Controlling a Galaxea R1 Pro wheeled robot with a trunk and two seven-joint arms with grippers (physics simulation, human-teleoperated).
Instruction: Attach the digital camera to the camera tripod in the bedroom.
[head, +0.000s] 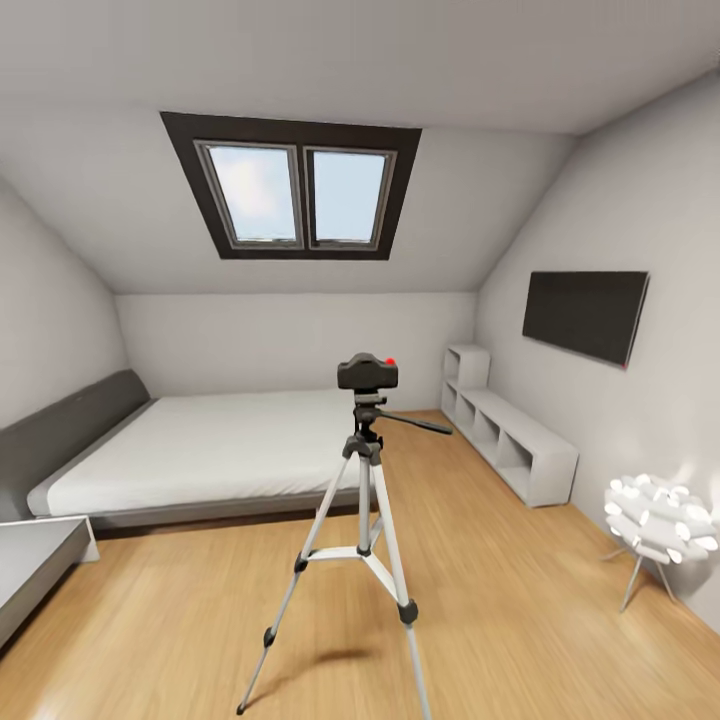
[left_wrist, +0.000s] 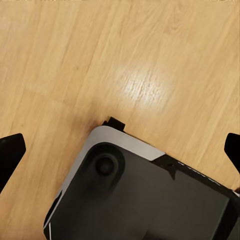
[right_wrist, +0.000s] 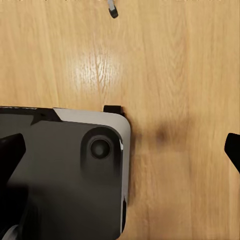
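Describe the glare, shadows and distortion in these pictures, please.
Head view: wide-angle bending at the edges; daylight from the skylight; the tripod casts a faint floor shadow. Left wrist view: a bright glare patch on the floor. Right wrist view: similar glare, plus a soft dark shadow blot.

Head view faces bedroom, camera tripod (head: 364, 520) near; both wrist views face down — floor (left_wrist: 75, 55), robot base (right_wrist: 65, 165).

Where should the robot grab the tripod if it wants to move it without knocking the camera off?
Probably the black centre column just under the head, reached from the front at the robot's side. The camera tripod stands upright with legs splayed, the digital camera sits on top, and the pan handle sticks out to the right, so a low, frontal grip avoids both.
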